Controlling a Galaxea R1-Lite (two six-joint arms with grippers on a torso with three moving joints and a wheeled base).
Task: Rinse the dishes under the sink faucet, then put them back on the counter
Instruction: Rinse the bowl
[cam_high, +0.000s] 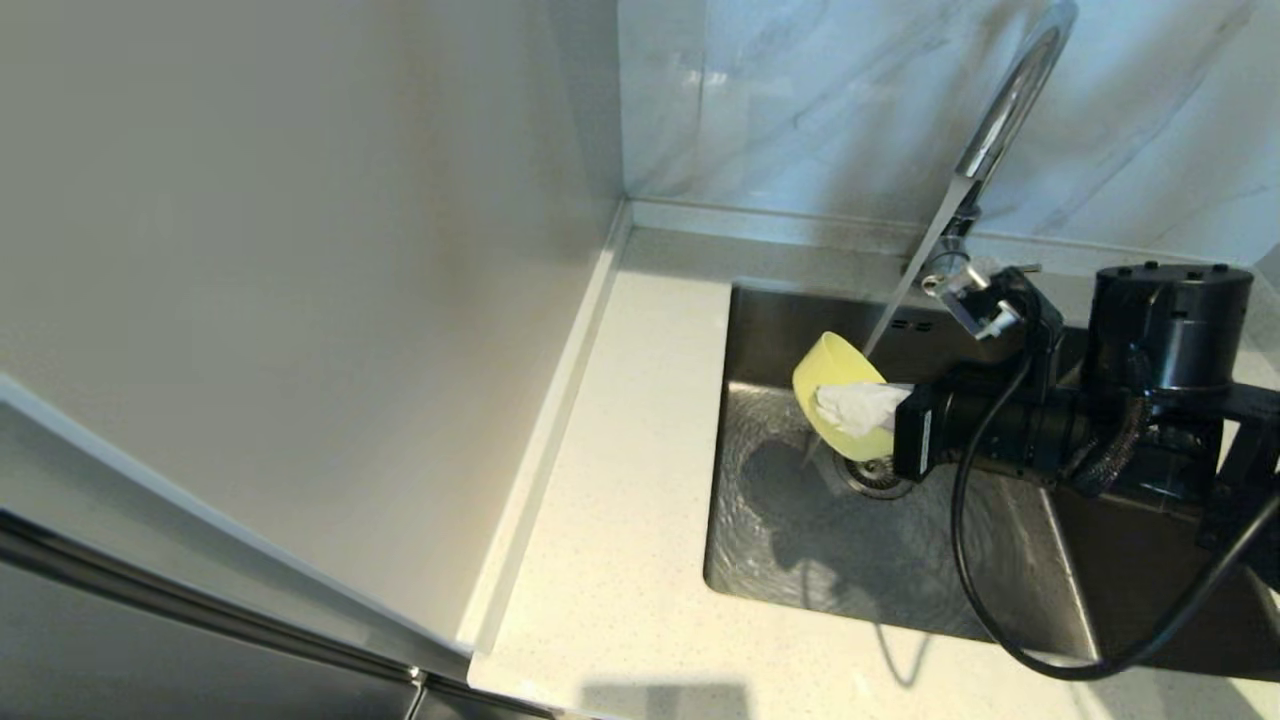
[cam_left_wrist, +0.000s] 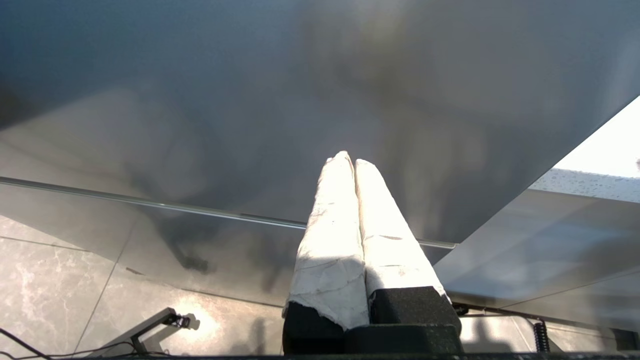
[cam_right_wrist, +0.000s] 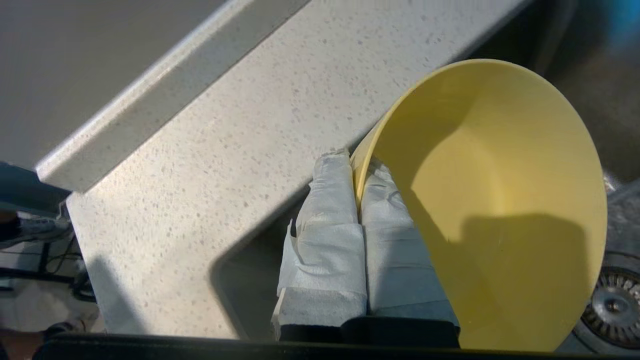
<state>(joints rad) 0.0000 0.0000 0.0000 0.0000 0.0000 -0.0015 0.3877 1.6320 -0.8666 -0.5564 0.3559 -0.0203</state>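
My right gripper (cam_high: 835, 405) is shut on the rim of the pale-yellow bowl (cam_high: 835, 375), holding it tilted on its side over the steel basin (cam_high: 800, 520). A stream of water from the chrome faucet (cam_high: 1005, 110) runs down behind the bowl. In the right wrist view the white-wrapped fingers (cam_right_wrist: 330, 225) of my right gripper (cam_right_wrist: 356, 167) pinch the bowl (cam_right_wrist: 500, 190) wall, one inside and one outside. My left gripper (cam_left_wrist: 348, 159) is shut on nothing, parked low beside a grey cabinet face, out of the head view. The plate and chopsticks are out of view.
The speckled counter (cam_high: 620, 480) lies left of the basin, with a low raised edge (cam_high: 560, 400) against the plain wall. The round drain strainer (cam_high: 880, 475) sits under the bowl. Water ripples over the basin floor. A black cable (cam_high: 975, 560) loops from my right arm.
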